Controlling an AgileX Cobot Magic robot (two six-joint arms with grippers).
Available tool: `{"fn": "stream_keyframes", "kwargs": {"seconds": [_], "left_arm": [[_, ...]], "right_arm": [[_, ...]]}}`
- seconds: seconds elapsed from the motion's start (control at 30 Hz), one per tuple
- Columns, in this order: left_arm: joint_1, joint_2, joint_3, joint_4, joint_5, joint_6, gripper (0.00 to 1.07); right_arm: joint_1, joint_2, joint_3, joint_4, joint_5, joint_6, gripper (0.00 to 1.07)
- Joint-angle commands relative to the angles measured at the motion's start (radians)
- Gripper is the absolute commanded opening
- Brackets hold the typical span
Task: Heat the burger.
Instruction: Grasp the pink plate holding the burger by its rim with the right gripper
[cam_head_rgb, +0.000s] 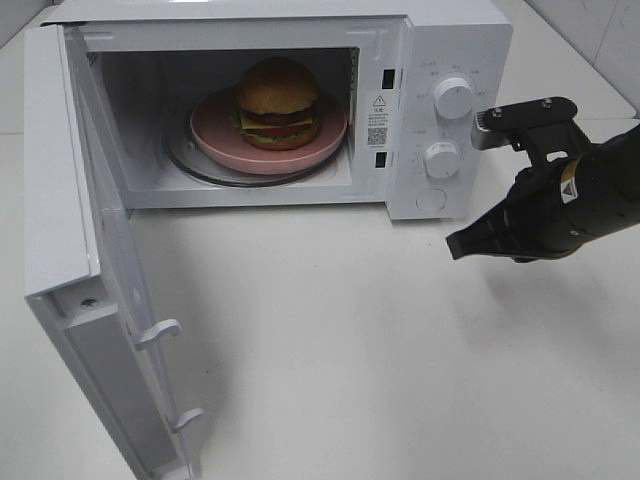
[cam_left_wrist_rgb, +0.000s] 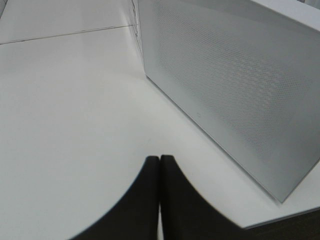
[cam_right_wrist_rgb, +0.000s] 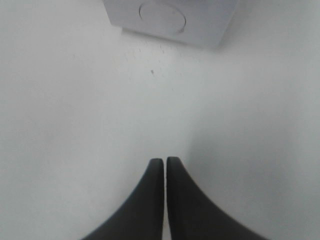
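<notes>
1. Exterior high view: the burger (cam_head_rgb: 278, 102) sits on a pink plate (cam_head_rgb: 215, 140) inside the microwave (cam_head_rgb: 440, 40), on the turntable. The door (cam_head_rgb: 60, 180) is swung wide open. The right end effector (cam_head_rgb: 455, 245) hovers over the desk (cam_head_rgb: 350, 350) just in front of the control panel, below the lower dial (cam_head_rgb: 441, 158), tips together and holding nothing. The left arm is not visible here.
   - Risk: the door is the step left undone. Turning a dial first would likely start nothing.

2. Left wrist view: the left end effector (cam_left_wrist_rgb: 159, 159) has its tips pressed together, empty, low over the desk near a white perforated panel (cam_left_wrist_rgb: 235, 85). I cannot tell whether this is the door or a side wall.
   - Risk: shoving a smooth panel with closed tips could slip, or slam the door and jolt the plate.

3. Right wrist view: the right end effector's tips meet, pointing towards the microwave's bottom corner and its round button (cam_right_wrist_rgb: 162, 17).
   - Risk: the tips cannot grip a dial while together. A careless forward move could push the whole microwave back.
</notes>
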Motion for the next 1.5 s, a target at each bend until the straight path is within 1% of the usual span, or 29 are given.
{"fn": "stream_keyframes", "kwargs": {"seconds": [0.03,0.07,0.1,0.17,0.2,0.23,0.27,0.3,0.33,0.37,0.43,0.47,0.5,0.53,0.6,0.63,0.7,0.73,0.77,0.8,0.83,0.87,0.9,0.93,0.97,1.0,1.03,1.13,1.5], "left_arm": [[0.002,-0.011,0.003,-0.007,-0.016,0.003,0.00],[0.002,-0.011,0.003,-0.007,-0.016,0.003,0.00],[0.002,-0.011,0.003,-0.007,-0.016,0.003,0.00],[0.002,-0.011,0.003,-0.007,-0.016,0.003,0.00],[0.002,-0.011,0.003,-0.007,-0.016,0.003,0.00],[0.002,-0.011,0.003,-0.007,-0.016,0.003,0.00],[0.002,-0.011,0.003,-0.007,-0.016,0.003,0.00],[0.002,-0.011,0.003,-0.007,-0.016,0.003,0.00],[0.002,-0.011,0.003,-0.007,-0.016,0.003,0.00],[0.002,-0.011,0.003,-0.007,-0.016,0.003,0.00],[0.002,-0.011,0.003,-0.007,-0.016,0.003,0.00],[0.002,-0.011,0.003,-0.007,-0.016,0.003,0.00],[0.002,-0.011,0.003,-0.007,-0.016,0.003,0.00],[0.002,-0.011,0.003,-0.007,-0.016,0.003,0.00],[0.002,-0.011,0.003,-0.007,-0.016,0.003,0.00],[0.002,-0.011,0.003,-0.007,-0.016,0.003,0.00],[0.002,-0.011,0.003,-0.007,-0.016,0.003,0.00],[0.002,-0.011,0.003,-0.007,-0.016,0.003,0.00],[0.002,-0.011,0.003,-0.007,-0.016,0.003,0.00],[0.002,-0.011,0.003,-0.007,-0.016,0.003,0.00],[0.002,-0.011,0.003,-0.007,-0.016,0.003,0.00],[0.002,-0.011,0.003,-0.007,-0.016,0.003,0.00],[0.002,-0.011,0.003,-0.007,-0.016,0.003,0.00],[0.002,-0.011,0.003,-0.007,-0.016,0.003,0.00],[0.002,-0.011,0.003,-0.007,-0.016,0.003,0.00],[0.002,-0.011,0.003,-0.007,-0.016,0.003,0.00],[0.002,-0.011,0.003,-0.007,-0.016,0.003,0.00],[0.002,-0.011,0.003,-0.007,-0.016,0.003,0.00],[0.002,-0.011,0.003,-0.007,-0.016,0.003,0.00]], "right_arm": [[0.006,-0.015,-0.025,0.003,0.130,-0.038,0.03],[0.008,-0.016,-0.052,0.028,0.202,-0.043,0.03],[0.008,-0.016,-0.052,0.028,0.202,-0.043,0.03],[0.008,-0.016,-0.098,0.102,0.316,-0.078,0.03],[0.008,-0.016,-0.098,0.102,0.316,-0.078,0.03],[0.008,-0.016,-0.114,0.133,0.354,-0.102,0.04],[0.008,-0.016,-0.139,0.204,0.420,-0.159,0.04],[0.008,-0.016,-0.139,0.204,0.420,-0.159,0.04],[0.008,-0.016,-0.159,0.280,0.467,-0.237,0.05],[0.008,-0.016,-0.159,0.280,0.467,-0.237,0.05],[0.008,-0.016,-0.170,0.373,0.497,-0.330,0.07],[0.008,-0.016,-0.170,0.373,0.497,-0.330,0.07],[0.008,-0.016,-0.170,0.437,0.503,-0.404,0.08],[0.008,-0.016,-0.170,0.437,0.503,-0.404,0.08],[0.008,-0.016,-0.170,0.545,0.503,-0.520,0.13],[0.008,-0.016,-0.170,0.545,0.503,-0.520,0.13],[0.008,-0.016,-0.170,0.636,0.503,-0.636,0.22],[0.008,-0.016,-0.170,0.636,0.503,-0.636,0.22],[0.008,-0.016,-0.170,0.680,0.503,-0.690,0.30],[0.008,-0.016,-0.170,0.680,0.503,-0.690,0.30],[0.008,-0.016,-0.170,0.695,0.503,-0.710,0.36],[0.008,-0.016,-0.170,0.715,0.502,-0.738,0.46],[0.008,-0.016,-0.170,0.715,0.502,-0.738,0.46],[0.008,-0.016,-0.170,0.733,0.501,-0.762,0.57],[0.008,-0.016,-0.170,0.733,0.501,-0.762,0.57],[0.008,-0.015,-0.179,0.753,0.501,-0.788,0.65],[0.008,-0.013,-0.190,0.763,0.506,-0.805,0.68],[0.008,-0.013,-0.223,0.773,0.512,-0.834,0.72],[0.023,-0.012,-0.337,0.775,0.572,-0.956,0.72]]}}
